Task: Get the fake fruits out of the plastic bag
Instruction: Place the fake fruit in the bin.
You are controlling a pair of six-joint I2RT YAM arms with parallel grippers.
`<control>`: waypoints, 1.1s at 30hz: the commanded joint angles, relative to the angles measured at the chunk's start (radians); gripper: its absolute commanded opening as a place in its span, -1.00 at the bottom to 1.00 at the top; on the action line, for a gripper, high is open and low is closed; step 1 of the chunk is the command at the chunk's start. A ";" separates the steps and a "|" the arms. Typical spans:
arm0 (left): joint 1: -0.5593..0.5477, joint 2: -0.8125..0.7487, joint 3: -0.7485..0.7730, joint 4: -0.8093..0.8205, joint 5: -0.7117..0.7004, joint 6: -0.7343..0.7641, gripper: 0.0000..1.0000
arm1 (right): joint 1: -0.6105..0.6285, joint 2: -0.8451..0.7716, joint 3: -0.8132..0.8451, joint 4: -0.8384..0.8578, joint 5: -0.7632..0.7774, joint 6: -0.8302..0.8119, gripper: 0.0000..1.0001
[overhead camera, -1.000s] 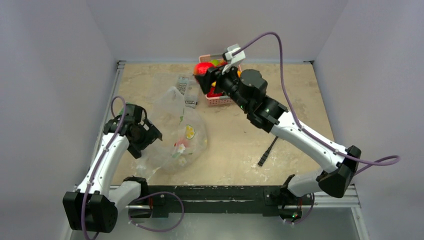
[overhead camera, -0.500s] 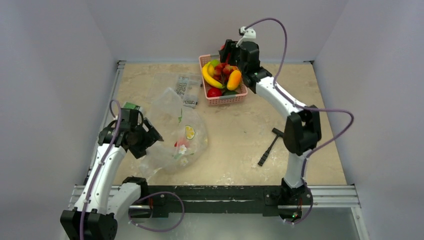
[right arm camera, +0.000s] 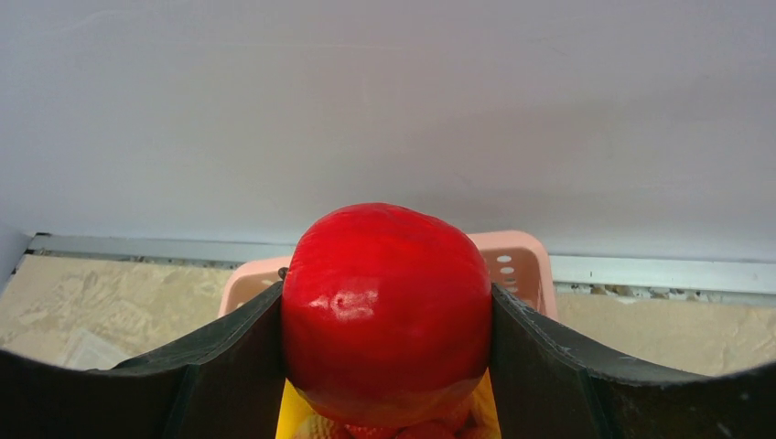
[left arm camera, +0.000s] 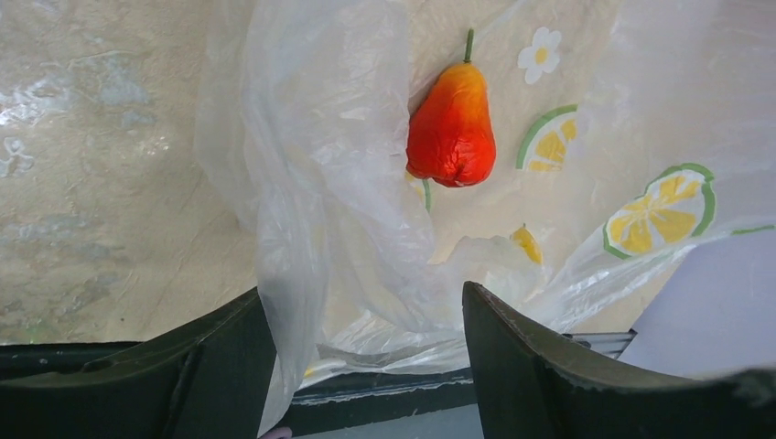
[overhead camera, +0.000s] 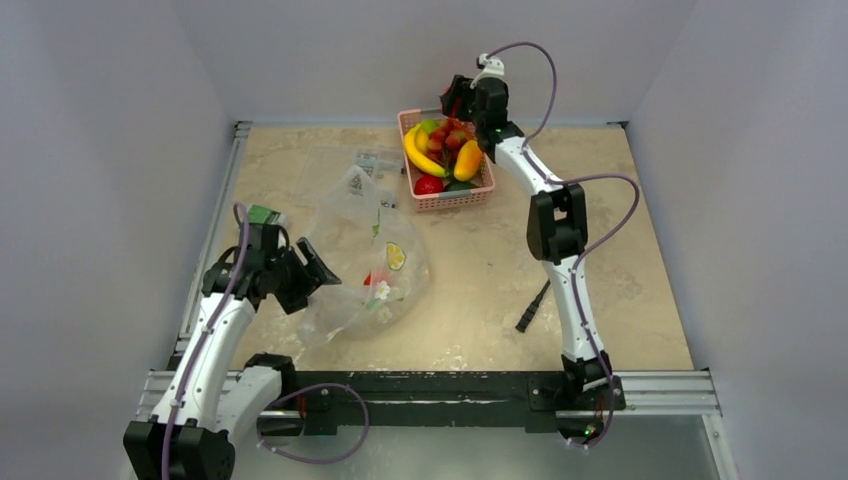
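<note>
The plastic bag (overhead camera: 365, 255) lies crumpled at the table's left-centre, clear with lemon and flower prints. A red-orange pear-shaped fake fruit (left arm camera: 451, 128) lies inside it and shows as a red spot in the top view (overhead camera: 373, 279). My left gripper (overhead camera: 312, 274) is open at the bag's near-left edge. In the left wrist view, loose bag film (left arm camera: 302, 229) hangs between the spread fingers of the left gripper (left arm camera: 364, 291). My right gripper (overhead camera: 455, 98) is shut on a glossy red apple (right arm camera: 386, 302), held over the far rim of the pink basket (right arm camera: 517, 261).
The pink basket (overhead camera: 443, 203) at the back centre holds a banana (overhead camera: 418, 155), an orange-yellow fruit (overhead camera: 468, 160), a red fruit (overhead camera: 429, 185) and more. A small clear case (overhead camera: 366, 158) lies behind the bag. A black tool (overhead camera: 535, 302) lies near the right arm.
My right arm has swung from over the basket's front to its far side, still carrying the red apple. My left gripper has moved right, and the bag has shifted right with it.
</note>
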 commanded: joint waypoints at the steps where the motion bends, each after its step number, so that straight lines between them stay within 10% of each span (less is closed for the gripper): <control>1: 0.005 -0.022 -0.026 0.077 0.069 0.041 0.36 | -0.011 0.033 0.126 -0.019 -0.029 -0.017 -0.77; 10: 0.005 0.002 -0.026 0.081 0.108 0.082 0.35 | -0.011 0.027 0.022 -0.022 -0.028 -0.023 -0.52; 27: 0.005 -0.005 -0.062 0.122 0.191 0.059 0.65 | -0.012 -0.040 -0.018 -0.065 -0.008 -0.070 0.77; 33: 0.005 -0.020 -0.075 0.114 0.183 0.059 0.66 | -0.009 -0.070 -0.009 -0.105 -0.002 -0.097 0.94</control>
